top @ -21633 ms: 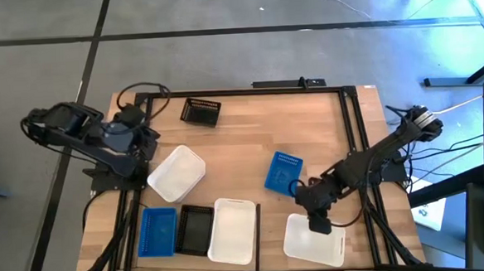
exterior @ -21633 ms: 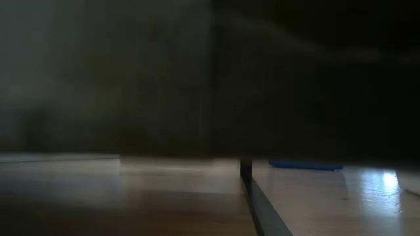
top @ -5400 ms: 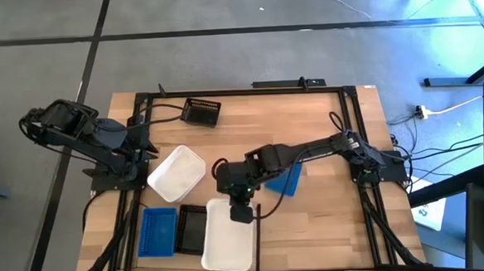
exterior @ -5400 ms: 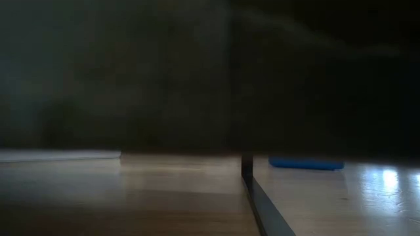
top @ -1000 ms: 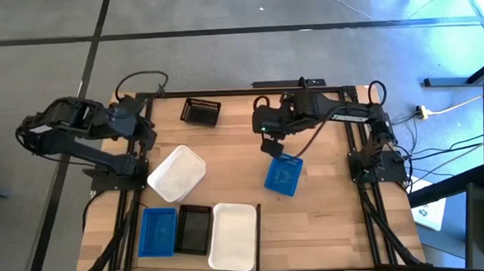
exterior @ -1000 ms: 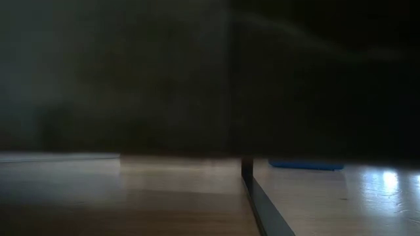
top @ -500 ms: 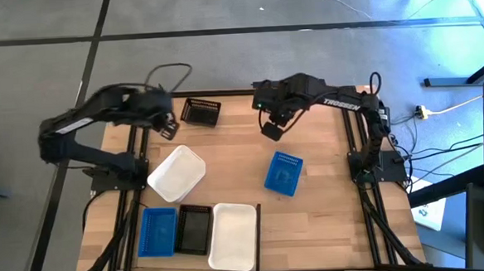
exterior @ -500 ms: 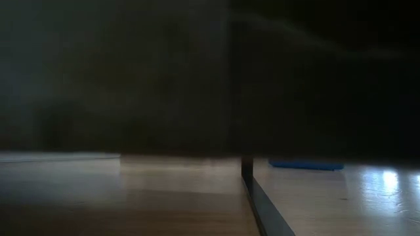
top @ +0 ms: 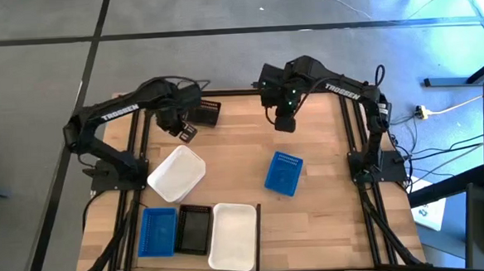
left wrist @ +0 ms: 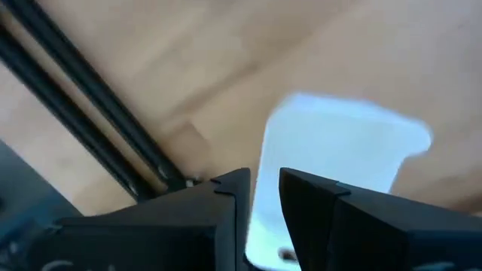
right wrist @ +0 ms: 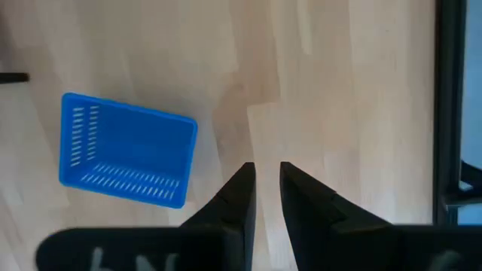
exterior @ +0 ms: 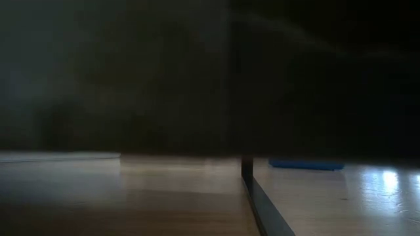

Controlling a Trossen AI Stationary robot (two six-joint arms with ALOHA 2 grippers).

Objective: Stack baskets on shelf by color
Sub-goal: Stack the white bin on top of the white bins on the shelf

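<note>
The left gripper hangs over the far left part of the shelf, just beside the lone black basket at the far edge and beyond the tilted white basket. In the left wrist view its fingers stand only a narrow gap apart with nothing between them, and that white basket shows below them next to the shelf's black rail. The right gripper hangs over the far middle of the shelf, well apart from the loose blue basket lying tilted toward the right of centre. In the right wrist view its fingers are likewise nearly together, a thin slit between them, holding nothing, with bare board underneath and the blue basket off to one side. Along the near edge three baskets sit in a row, touching or nearly so: a second blue basket at the left, a second black basket in the middle, and a second white basket at the right. The low view is mostly dark; it shows only the board, a black upright post and a thin strip of blue rim beyond it.
</note>
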